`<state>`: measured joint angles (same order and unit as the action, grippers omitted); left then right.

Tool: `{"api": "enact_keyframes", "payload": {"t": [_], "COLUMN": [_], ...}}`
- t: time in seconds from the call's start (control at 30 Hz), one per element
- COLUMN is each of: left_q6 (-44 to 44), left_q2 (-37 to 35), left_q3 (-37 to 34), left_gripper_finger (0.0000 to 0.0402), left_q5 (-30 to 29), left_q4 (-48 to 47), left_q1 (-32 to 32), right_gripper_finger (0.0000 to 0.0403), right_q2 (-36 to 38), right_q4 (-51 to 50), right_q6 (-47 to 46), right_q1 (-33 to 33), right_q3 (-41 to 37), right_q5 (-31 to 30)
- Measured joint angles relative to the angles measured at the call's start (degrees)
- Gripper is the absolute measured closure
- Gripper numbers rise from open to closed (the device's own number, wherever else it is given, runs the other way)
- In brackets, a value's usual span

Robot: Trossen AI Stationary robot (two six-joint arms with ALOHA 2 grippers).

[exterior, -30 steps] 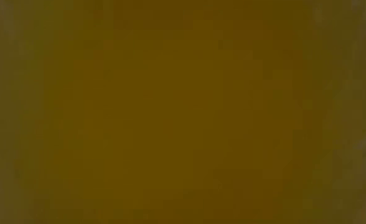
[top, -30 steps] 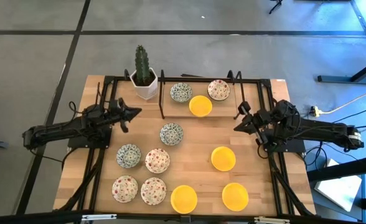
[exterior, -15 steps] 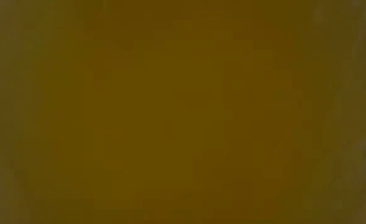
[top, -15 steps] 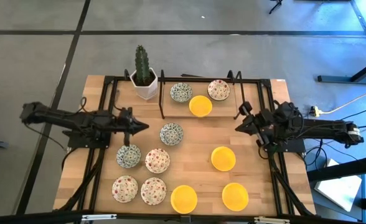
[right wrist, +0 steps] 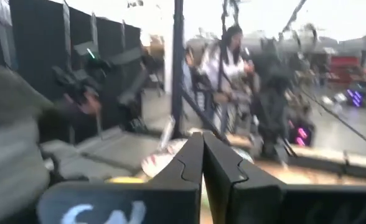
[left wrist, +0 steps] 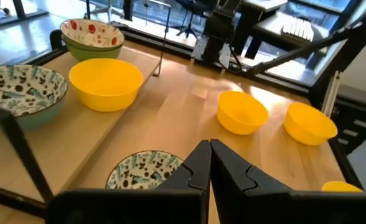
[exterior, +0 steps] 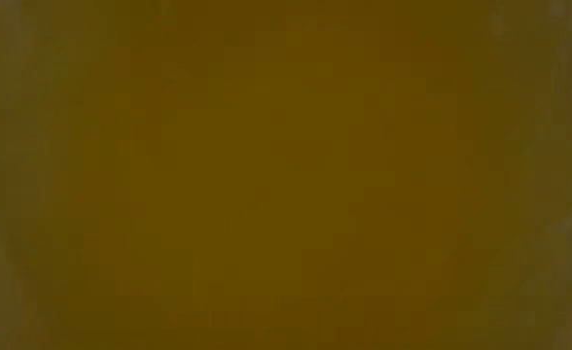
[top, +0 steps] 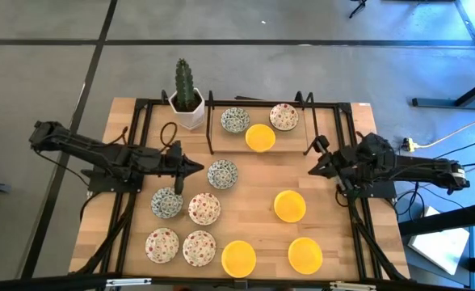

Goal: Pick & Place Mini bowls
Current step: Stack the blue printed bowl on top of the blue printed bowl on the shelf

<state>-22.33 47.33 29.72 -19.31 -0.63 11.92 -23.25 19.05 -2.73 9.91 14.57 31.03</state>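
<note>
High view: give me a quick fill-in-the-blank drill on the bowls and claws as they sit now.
1. The left claw is shut, its tip beside a ____-patterned bowl.
2. The count of plain yellow bowls on the table is ____.
3. The cactus pot stands at the table's far ____ corner.
4. The right claw holds ____.

Missing words: blue-green; four; left; nothing
</note>
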Motion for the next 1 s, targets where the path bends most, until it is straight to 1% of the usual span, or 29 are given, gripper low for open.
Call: {"api": "enact_keyframes", "payload": {"t": [0.07, 0.17, 0.2, 0.3, 0.4, 0.47, 0.53, 0.63, 0.7, 0.73, 0.83, 0.9, 1.0], "left_q6": [0.67, 0.71, 1.03, 1.97, 0.67, -0.67, -1.62, -4.04, -4.96, -5.5, -7.04, -8.36, -7.99], "left_q2": [2.29, 5.36, 6.23, 8.51, 10.07, 11.61, 14.39, 19.32, 22.15, 23.33, 25.95, 27.06, 27.39], "left_q3": [2.63, 6.69, 7.71, 10.69, 14.2, 16.76, 19.37, 22.66, 24.12, 24.51, 25.19, 25.77, 25.86], "left_gripper_finger": [0.0398, 0.0398, 0.0398, 0.0398, 0.0398, 0.0398, 0.0398, 0.0398, 0.0398, 0.0398, 0.0398, 0.0398, 0.0398], "left_q5": [0.02, -0.56, -0.61, -0.55, -0.25, 1.21, 1.3, -1.52, -2.77, -2.2, 2.2, 2.75, 3.62], "left_q4": [-2.49, -6.5, -7.1, -8.27, -9.59, -13.21, -18.69, -26.94, -29.79, -30.56, -31.0, -30.93, -30.99], "left_q1": [0.05, 0.01, 0.01, 0.01, 0.09, 0.66, 1.98, 3.55, 3.77, 3.78, 3.77, 3.81, 4.47], "right_gripper_finger": [0.0393, 0.0393, 0.0393, 0.0393, 0.0393, 0.0393, 0.0393, 0.0393, 0.0396, 0.0398, 0.0398, 0.0397, 0.0396], "right_q2": [-0.61, -2.01, -2.71, -4.94, -5.65, -5.66, -5.94, -5.92, -6.18, -6.25, -6.27, -6.27, -6.27], "right_q4": [-1.34, 0.92, 1.64, 6.06, 6.78, 7.67, 10.18, 10.62, 9.46, 9.35, 9.6, 9.57, 8.94], "right_q6": [2.22, 3.83, 3.54, 2.63, 3.2, 2.29, -1.67, -5.42, -5.68, -5.65, -5.73, -5.55, -4.32], "right_q1": [0.0, 0.0, 0.0, 0.02, 0.02, 0.02, -0.21, -1.66, -3.16, -3.63, -4.33, -4.56, -4.61], "right_q3": [0.0, 0.0, 0.0, 0.0, 0.0, 0.0, 0.0, 0.0, 0.0, 0.0, 0.0, 0.0, 0.0], "right_q5": [-3.2, -8.79, -9.48, -8.08, -8.34, -8.89, -7.64, -3.4, -3.06, -3.37, -3.69, -3.43, -2.99]}}
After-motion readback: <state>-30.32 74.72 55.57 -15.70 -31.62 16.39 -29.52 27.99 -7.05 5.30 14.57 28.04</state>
